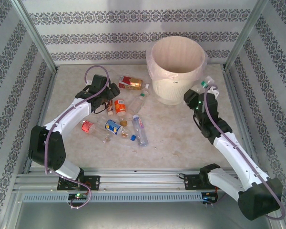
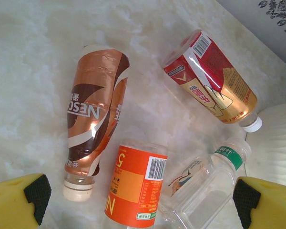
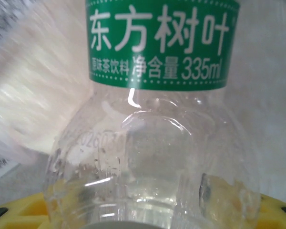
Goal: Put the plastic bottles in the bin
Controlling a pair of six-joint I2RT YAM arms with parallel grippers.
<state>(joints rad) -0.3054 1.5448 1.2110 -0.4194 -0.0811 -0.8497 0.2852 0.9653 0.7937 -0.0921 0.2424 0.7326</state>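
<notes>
Several plastic bottles (image 1: 139, 130) lie on the desk (image 1: 171, 138); left tool (image 2: 140, 196) hangs open above them, right tool (image 1: 201, 91) grips 1 green-labelled bottle (image 3: 162, 43) beside the open-topped bin (image 1: 176, 90)

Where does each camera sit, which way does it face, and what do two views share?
Top external: above and behind the bases, looking down on the table, the bin, the left arm and the right arm.
Left wrist: faces down at the red bottle and others, open left pincer at the bottom edge.
Right wrist: close against the green-labelled bottle held in the right pincer.
Shared: top external and left wrist both show the red bottle.
</notes>
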